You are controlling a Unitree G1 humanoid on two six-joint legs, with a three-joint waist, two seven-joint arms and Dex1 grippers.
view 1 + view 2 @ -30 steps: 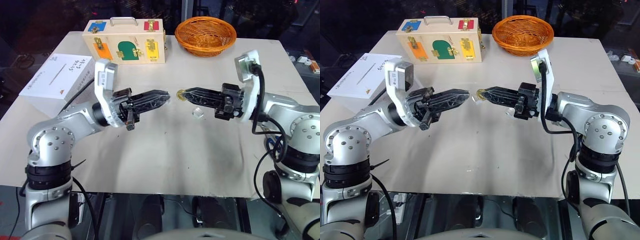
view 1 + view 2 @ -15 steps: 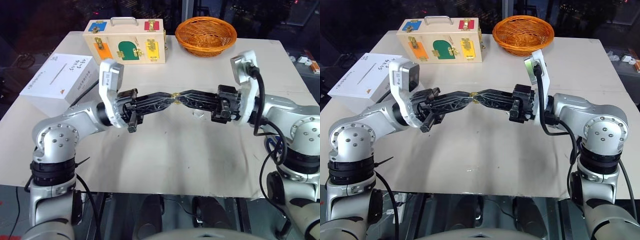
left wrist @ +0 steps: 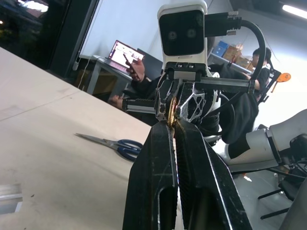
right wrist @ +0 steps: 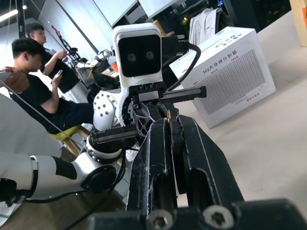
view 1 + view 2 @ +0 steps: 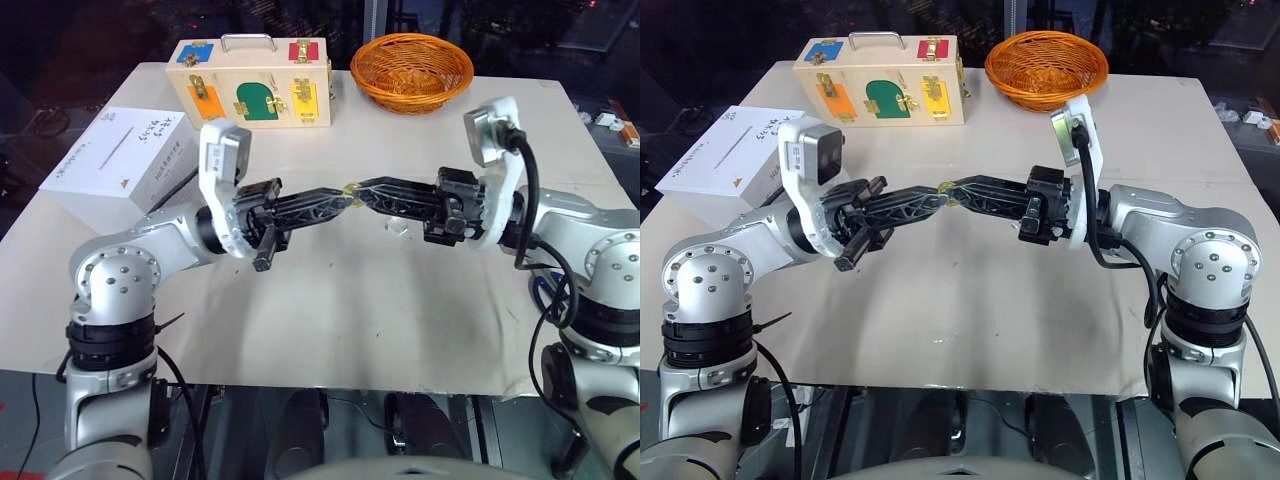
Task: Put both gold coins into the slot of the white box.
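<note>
Pincers meet tip to tip above bare mid-table; left pincer (image 5: 343, 196) and right pincer (image 5: 358, 191) both clench 1 gold coin (image 3: 171, 106).

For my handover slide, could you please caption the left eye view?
Both grippers, left and right, meet fingertip to fingertip on one gold coin above the table.

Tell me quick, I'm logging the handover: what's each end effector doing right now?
Left end effector: shut on the gold coin.
Right end effector: shut on the same gold coin, tip to tip with the left.
</note>
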